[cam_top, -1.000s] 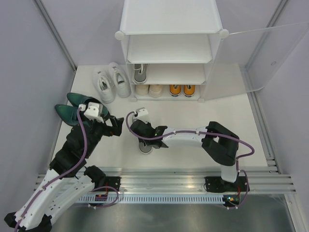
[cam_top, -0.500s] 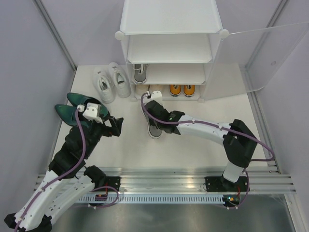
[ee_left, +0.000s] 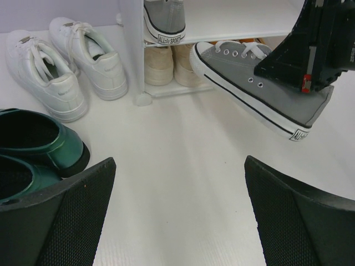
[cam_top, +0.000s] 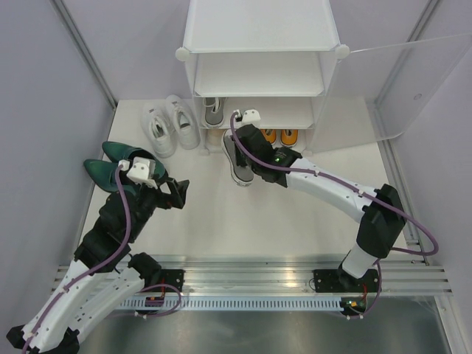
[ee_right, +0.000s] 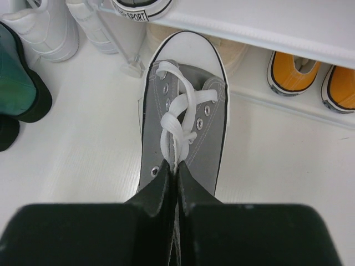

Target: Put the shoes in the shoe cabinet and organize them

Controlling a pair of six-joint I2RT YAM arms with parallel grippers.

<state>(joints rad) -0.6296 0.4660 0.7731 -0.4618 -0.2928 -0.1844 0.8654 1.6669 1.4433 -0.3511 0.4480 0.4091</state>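
Observation:
My right gripper [cam_top: 243,156] is shut on the tongue and laces of a grey canvas shoe [cam_top: 236,153] and holds it with its toe at the front of the white shoe cabinet [cam_top: 262,26], before the cream pair [ee_left: 169,61]. The right wrist view shows the fingers [ee_right: 166,185] pinched on the shoe [ee_right: 183,122]. The other grey shoe [cam_top: 213,110] stands on the middle shelf. The orange pair [cam_top: 279,136] is on the bottom shelf. White sneakers [cam_top: 171,125] and green pointed shoes [cam_top: 110,164] lie on the floor at the left. My left gripper [cam_top: 179,193] is open and empty beside the green shoes.
The cabinet's frosted door [cam_top: 398,88] stands open at the right. Grey walls close in both sides. The arms' metal rail [cam_top: 251,265] runs along the near edge. The top shelf [cam_top: 258,77] holds nothing I can see.
My right arm has stretched out and carried the grey shoe from the middle of the floor up to the cabinet front. The left arm has not moved.

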